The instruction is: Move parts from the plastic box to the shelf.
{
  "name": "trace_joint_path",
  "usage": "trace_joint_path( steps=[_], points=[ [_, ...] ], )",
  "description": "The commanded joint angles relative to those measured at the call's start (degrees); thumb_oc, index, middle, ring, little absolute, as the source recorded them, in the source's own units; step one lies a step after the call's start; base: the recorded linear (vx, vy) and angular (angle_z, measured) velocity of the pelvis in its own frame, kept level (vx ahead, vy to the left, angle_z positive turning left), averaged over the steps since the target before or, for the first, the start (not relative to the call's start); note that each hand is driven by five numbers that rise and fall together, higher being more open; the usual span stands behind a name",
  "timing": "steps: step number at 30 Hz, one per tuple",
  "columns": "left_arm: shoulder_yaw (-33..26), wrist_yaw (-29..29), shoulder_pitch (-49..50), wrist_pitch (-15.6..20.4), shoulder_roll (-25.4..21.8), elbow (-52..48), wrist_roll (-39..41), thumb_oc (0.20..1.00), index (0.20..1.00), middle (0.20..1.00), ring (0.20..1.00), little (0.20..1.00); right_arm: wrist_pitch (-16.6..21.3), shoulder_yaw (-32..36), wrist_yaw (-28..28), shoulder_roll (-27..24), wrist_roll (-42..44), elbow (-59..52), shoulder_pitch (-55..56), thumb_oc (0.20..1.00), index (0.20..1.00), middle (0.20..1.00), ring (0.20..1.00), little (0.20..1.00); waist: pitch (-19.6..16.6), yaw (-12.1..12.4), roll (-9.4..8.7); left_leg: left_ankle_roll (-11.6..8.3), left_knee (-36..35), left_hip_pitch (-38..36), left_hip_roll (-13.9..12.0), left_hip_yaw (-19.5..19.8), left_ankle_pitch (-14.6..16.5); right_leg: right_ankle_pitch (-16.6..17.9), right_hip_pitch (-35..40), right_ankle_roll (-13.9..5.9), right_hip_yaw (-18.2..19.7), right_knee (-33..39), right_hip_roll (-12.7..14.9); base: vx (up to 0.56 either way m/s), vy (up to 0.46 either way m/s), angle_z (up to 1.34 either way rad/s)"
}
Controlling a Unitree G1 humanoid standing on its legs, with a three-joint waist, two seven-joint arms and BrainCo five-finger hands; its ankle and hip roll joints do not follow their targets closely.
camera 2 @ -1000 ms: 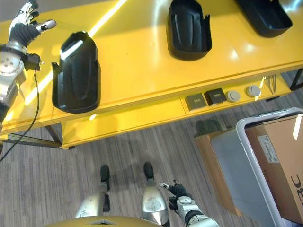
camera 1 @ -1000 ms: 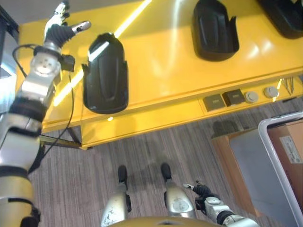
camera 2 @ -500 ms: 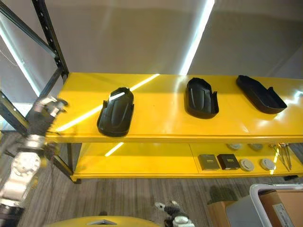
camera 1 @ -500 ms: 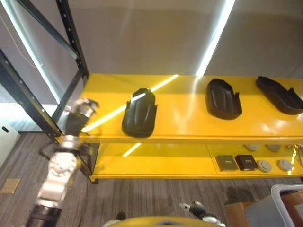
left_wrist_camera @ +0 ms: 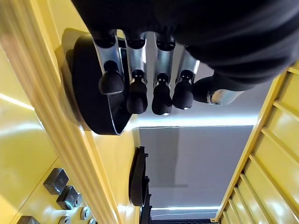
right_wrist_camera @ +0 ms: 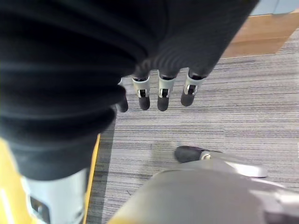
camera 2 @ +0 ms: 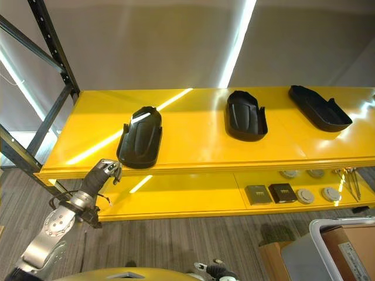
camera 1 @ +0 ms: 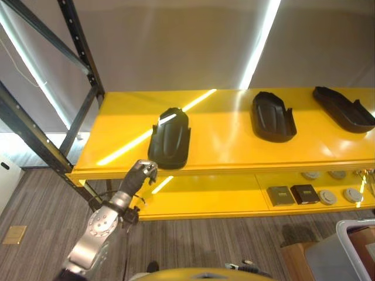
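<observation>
Left hand (camera 1: 142, 173): fingers closed, empty, at the front edge of the yellow shelf (camera 1: 222, 146) near a black part (camera 1: 170, 138). Two more parts (camera 1: 273, 117) (camera 1: 343, 109) lie further right. Right hand (right_wrist_camera: 161, 91): relaxed, empty, above the floor.

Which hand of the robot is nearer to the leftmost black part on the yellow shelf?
Left. The left hand is raised just above the shelf's front edge, close beside the leftmost black part. The right hand hangs low by the robot's leg, far beneath it.
</observation>
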State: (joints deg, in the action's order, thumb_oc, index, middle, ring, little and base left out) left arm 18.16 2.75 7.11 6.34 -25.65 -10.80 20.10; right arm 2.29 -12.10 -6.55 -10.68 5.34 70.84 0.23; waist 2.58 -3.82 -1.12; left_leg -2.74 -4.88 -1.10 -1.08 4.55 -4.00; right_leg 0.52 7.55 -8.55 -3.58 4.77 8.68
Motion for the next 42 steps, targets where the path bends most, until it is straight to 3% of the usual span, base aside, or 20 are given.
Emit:
trace_joint_path(
  steps=[1, 9, 19, 30, 42],
  points=[
    [-1.35, -1.53, -5.35, 2.23, 1.04, -1.25, 0.18, 0.2, 0.2, 0.2, 0.2, 0.2, 0.13, -0.5, -1.1, 2.04, 1.19, 1.93, -1.54, 1.0, 1.0, 1.0, 1.0, 1.0, 0.3, 0.27, -1.01, -1.13, 5.27, 1.36, -4.54, -4.66, 6.26, -1.86, -5.39, -0.17, 0.52, -3.12, 2.03, -0.02, -0.001, -0.1],
    [0.96, -5.89, -13.9, 2.67, 5.35, 6.0, 0.0, 0.2, 0.2, 0.2, 0.2, 0.2, 0.19, -0.16, -2.39, 1.45, 2.1, 1.05, -0.41, 1.0, 1.0, 1.0, 1.0, 1.0, 1.72, -1.82, -0.67, -1.4, 4.01, 2.78, -4.5, -5.93, 5.06, -0.41, -7.52, -0.31, 1.17, -1.76, 2.06, -0.02, -0.005, -0.08],
    [1.31, -10.01, -19.18, 3.04, 7.2, 12.18, -1.1, 0.2, 0.2, 0.2, 0.2, 0.2, 0.46, -0.25, -3.57, 1.07, 2.27, 0.4, -0.44, 1.0, 1.0, 1.0, 1.0, 1.0, 3.21, -3.24, -0.29, -1.59, 2.62, 4.87, -4.56, -7.3, 3.59, 1.3, -10.66, -0.56, 2.16, -0.55, 1.94, -0.02, -0.007, -0.08],
    [-1.12, -17.29, -27.04, 4.74, 7.89, 17.61, -3.74, 0.2, 0.2, 0.2, 0.2, 0.2, 1.44, -0.96, -4.82, 0.74, 3.37, -0.92, -1.44, 1.0, 1.0, 1.0, 1.0, 1.0, 4.85, -4.12, -0.13, -2.02, 1.55, 8.24, -4.49, -7.8, 1.86, 2.69, -14.85, -0.59, 2.69, -0.2, 1.75, -0.03, -0.008, -0.02],
    [-1.12, -25.0, -40.37, 4.33, 6.03, 25.58, -12.2, 0.2, 0.2, 0.2, 0.2, 0.2, 2.86, -2.13, -5.37, 0.25, 4.79, -1.73, -2.74, 1.0, 1.0, 1.0, 1.0, 1.0, 5.93, -5.69, 0.35, -2.79, 0.93, 11.57, -5.23, -8.71, 0.09, 3.89, -19.34, -0.68, 3.93, -0.03, 1.25, -0.02, -0.009, -0.06]
  ],
)
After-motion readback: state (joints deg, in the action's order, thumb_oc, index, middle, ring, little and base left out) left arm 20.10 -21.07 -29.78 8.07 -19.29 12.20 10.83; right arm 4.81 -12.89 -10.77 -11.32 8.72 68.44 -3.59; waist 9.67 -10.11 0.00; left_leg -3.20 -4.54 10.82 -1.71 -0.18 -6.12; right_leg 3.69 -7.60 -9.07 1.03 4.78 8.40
